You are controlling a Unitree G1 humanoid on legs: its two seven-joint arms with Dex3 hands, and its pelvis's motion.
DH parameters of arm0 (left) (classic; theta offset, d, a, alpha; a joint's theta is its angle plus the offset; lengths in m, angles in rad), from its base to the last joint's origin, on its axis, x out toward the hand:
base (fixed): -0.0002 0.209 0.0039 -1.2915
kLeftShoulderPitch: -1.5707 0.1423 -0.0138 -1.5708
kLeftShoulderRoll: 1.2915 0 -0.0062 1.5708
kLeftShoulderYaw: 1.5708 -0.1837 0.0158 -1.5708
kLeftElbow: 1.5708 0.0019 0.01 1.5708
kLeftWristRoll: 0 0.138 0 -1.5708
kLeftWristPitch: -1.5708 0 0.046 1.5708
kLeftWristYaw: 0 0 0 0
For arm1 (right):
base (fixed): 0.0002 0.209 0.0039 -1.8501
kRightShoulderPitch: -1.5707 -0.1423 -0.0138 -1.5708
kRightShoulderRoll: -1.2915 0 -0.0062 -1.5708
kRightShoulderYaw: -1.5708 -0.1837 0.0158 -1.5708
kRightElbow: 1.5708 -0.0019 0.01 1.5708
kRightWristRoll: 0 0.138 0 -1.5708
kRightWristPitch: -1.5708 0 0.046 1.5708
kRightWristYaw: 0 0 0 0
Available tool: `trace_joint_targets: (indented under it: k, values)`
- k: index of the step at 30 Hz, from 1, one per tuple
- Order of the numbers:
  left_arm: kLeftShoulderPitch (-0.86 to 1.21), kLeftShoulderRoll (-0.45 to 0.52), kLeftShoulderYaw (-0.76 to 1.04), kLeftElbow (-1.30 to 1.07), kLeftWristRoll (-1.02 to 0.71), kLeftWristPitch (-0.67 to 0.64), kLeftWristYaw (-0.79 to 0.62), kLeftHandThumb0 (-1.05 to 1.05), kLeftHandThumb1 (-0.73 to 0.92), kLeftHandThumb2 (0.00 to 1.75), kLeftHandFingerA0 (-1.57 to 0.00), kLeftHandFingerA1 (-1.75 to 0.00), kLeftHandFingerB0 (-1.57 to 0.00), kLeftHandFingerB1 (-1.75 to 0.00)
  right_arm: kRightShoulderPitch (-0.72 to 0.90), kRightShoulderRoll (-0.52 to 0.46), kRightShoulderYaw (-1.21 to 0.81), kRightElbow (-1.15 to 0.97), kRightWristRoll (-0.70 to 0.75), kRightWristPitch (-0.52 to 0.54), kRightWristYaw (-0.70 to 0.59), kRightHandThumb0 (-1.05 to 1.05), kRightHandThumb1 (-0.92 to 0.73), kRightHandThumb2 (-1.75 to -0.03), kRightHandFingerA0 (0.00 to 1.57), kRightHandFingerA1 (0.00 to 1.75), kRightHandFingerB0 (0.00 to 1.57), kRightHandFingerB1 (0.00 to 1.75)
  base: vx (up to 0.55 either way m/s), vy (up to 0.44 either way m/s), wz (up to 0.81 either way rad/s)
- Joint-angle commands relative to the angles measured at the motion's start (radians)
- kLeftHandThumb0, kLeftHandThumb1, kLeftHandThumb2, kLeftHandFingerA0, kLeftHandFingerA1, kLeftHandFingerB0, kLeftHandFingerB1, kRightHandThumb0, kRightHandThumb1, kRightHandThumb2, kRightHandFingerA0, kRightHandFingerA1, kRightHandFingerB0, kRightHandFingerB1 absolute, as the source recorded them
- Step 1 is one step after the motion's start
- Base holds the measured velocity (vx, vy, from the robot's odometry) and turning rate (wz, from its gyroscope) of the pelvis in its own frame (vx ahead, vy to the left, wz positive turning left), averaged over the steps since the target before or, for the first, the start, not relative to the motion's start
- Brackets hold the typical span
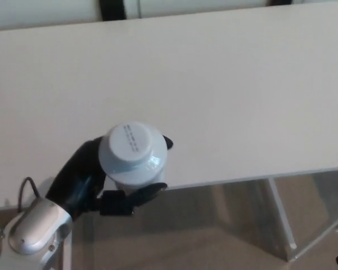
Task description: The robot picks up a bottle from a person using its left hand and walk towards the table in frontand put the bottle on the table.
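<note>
A pale table (225, 84) fills most of the head view, its near edge running across the lower part, with brown floor (214, 236) below that edge. At lower left the silver forearm (36, 228), a thin black cable (27, 185) looped beside it, leads up to the left hand (84, 177), whose black fingers (149, 191) are wrapped round the bottle (132, 154). The white bottle is seen from above, cap toward the camera, hence held upright, presumably so that it can be stood on its base. It sits over the table's near edge, left of centre; whether its base touches the top cannot be told from this angle. The grip round the body, below the cap, appears to leave the base free for setting down. At right, a white leg (279, 211) shows under the top. Of the right hand only a black fingertip is in view, at the lower right edge.
</note>
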Motion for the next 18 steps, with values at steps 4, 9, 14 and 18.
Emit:
trace_joint_targets:
  k: [4,9,14,18]
  values:
    - [-0.061,0.011,0.048,0.059,0.002,-0.023,0.018,-0.13,0.80,0.76,-1.00,-1.29,-0.74,-0.96,0.010,-0.013,0.011,0.005,-0.008,0.001,-0.004,-0.40,-0.61,-0.58,0.67,0.46,0.57,0.41,0.01,0.016,0.02]
    - [-0.156,-0.002,0.123,0.137,-0.021,0.032,0.051,-0.12,0.79,0.81,-1.03,-1.31,-0.77,-0.98,0.011,-0.017,0.013,0.005,-0.008,0.004,-0.006,-0.39,-0.60,-0.57,0.67,0.46,0.58,0.42,0.00,0.000,0.00]
    - [-0.238,-0.014,0.160,0.234,-0.033,0.042,0.059,-0.15,0.86,0.71,-1.01,-1.34,-0.76,-0.95,0.009,-0.019,0.010,0.008,-0.006,0.011,-0.003,-0.37,-0.60,-0.57,0.66,0.45,0.58,0.41,0.00,0.000,0.00]
    - [-0.312,-0.022,0.153,0.344,-0.011,0.034,0.073,-0.17,0.85,0.70,-1.03,-1.38,-0.74,-0.93,0.024,-0.014,0.012,0.006,-0.006,0.007,-0.007,-0.40,-0.61,-0.59,0.68,0.47,0.57,0.41,0.00,0.000,0.00]
